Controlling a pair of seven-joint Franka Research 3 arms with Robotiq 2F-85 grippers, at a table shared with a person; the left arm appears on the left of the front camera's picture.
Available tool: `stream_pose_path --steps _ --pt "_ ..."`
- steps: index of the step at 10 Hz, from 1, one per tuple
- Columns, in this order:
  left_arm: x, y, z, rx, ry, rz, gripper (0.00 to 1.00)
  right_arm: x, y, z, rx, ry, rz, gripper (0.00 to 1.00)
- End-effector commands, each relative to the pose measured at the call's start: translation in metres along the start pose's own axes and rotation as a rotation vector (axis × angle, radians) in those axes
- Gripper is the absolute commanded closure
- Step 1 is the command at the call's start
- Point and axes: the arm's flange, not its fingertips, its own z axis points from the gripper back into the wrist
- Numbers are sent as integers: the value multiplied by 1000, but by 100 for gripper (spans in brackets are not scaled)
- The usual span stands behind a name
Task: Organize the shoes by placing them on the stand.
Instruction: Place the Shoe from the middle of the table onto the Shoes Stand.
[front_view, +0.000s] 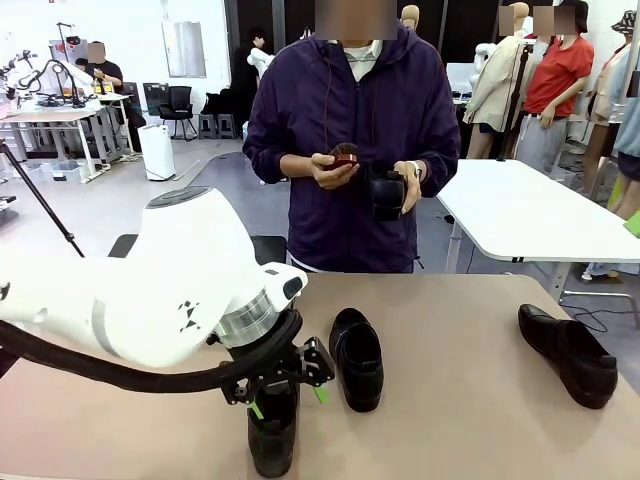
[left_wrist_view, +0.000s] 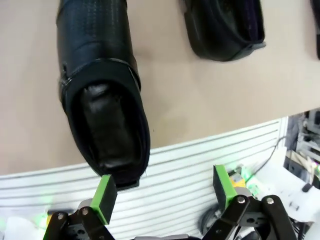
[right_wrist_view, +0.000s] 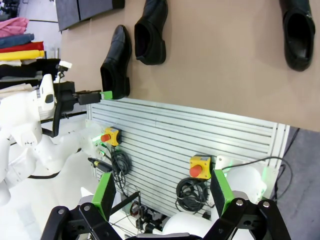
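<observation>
While right fingers (right_wrist_view: 104, 194) spread empty, left fingers (left_wrist_view: 104, 196) hang released near one shoe (left_wrist_view: 98, 95).

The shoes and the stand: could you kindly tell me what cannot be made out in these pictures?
Stand: right wrist view, cut off by the top edge; front view, largely behind the left arm.
Nearest shoe: front view, its far end hidden under the left arm.
Held shoe: front view, partly covered by the person's hand.

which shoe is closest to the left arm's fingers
The shoe at the table's near edge, its heel beside the open left gripper. The middle shoe and the far-right shoe lie farther off.
</observation>
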Motion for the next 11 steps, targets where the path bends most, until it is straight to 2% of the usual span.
stream_pose_path --steps 1,6,9,10,11 --pt "-3 5 -10 35 -77 -22 0 1 0 3 16 2 23 0" --pt "3 -4 -54 110 -154 -23 0 1 0 3 16 2 23 0" --pt "7 -7 -74 153 -124 -22 0 1 0 3 16 2 23 0" --pt "8 -7 -74 153 -121 -8 35 1 0 3 16 2 23 0" --pt "7 -7 -74 137 -124 -5 95 1 0 3 16 2 23 0"
